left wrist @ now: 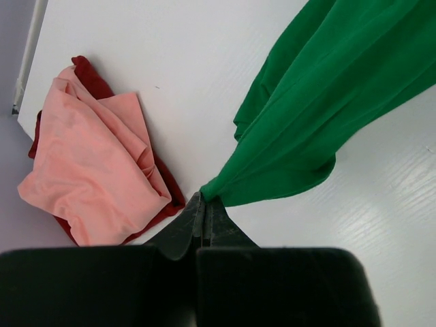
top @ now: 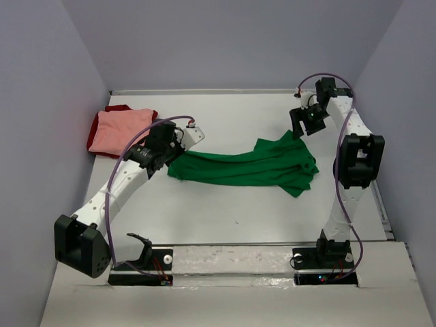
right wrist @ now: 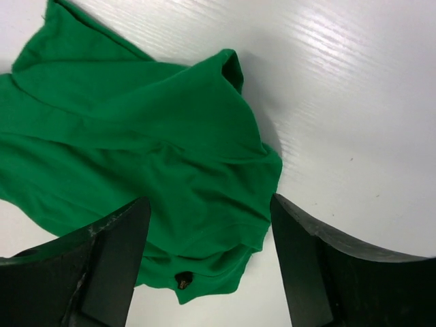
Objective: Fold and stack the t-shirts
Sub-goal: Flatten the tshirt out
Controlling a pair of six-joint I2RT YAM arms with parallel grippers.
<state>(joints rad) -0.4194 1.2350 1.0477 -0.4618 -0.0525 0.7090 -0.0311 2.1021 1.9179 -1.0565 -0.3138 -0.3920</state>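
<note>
2 of 3 look done: the folded salmon pink cloth t-shirt (top: 122,131) lies on the dark red t-shirt (left wrist: 92,75), far left. the bright green cloth t-shirt (top: 252,165) sprawls unfolded across the tabletop (top: 238,211), left claw (left wrist: 203,204) pinching its end, right claw (right wrist: 208,204) spread, empty, above it.

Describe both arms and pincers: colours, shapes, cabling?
The left arm and right arm have white links with blocky black joint housings. A purple cable loops along each. The left pincer and right pincer are black, with flat wedge-shaped fingers.
</note>
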